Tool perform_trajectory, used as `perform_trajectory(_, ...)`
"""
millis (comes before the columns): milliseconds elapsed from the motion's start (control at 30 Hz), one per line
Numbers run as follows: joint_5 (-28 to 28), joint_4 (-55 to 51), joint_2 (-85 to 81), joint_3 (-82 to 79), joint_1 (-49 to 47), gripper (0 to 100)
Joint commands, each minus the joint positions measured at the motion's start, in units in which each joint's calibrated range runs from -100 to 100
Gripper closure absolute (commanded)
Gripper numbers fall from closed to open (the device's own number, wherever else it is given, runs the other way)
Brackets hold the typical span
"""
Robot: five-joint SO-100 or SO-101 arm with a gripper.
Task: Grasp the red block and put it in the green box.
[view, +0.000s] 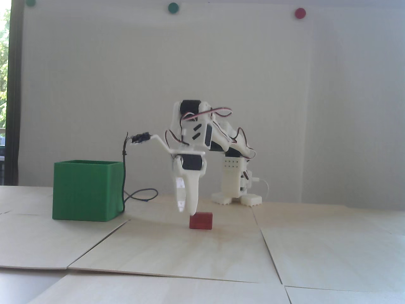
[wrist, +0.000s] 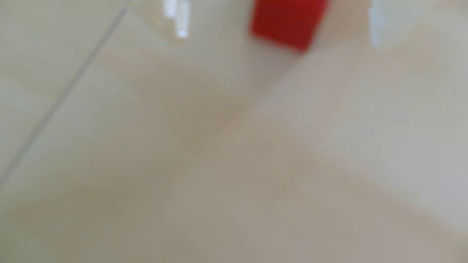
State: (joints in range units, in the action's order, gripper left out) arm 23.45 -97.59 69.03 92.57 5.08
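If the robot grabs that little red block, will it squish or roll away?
Probably neither. The red block looks like a solid brick with flat faces and crisp edges, so it likely stays stiff. It sits flat on the table and is wider than tall, so a push would likely slide it, not roll it. Being small, it seems light.

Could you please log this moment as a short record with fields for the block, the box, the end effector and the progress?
red block: red block lies on the wooden table, outside the box
green box: green box stands upright, left of the block in the fixed view, apart from it
end effector: end effector points down, tips low beside the block's left end in the fixed view; wrist view is blurred, but the block sits between two white fingers
grip state: open, not closed on the block
progress: block not yet lifted
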Motion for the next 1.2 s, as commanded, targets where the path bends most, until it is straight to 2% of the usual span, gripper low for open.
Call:
perform_trajectory(0, 0.39, 0.20, -5.20, 4.68, 0.51, 76)
perform_trajectory(133, 0.39, 5.26, -4.72, 4.68, 0.83, 76)
perform_trajectory(467, 0.65, 5.43, -3.38, 4.77, 0.02, 76)
perform_trajectory(867, 2.37, 15.55, 2.86, 4.77, -1.74, 76)
perform_trajectory(1100, 2.52, 15.13, 1.83, 4.77, -2.31, 76)
perform_trajectory(1167, 4.92, 13.94, -0.06, 4.77, -2.39, 76)
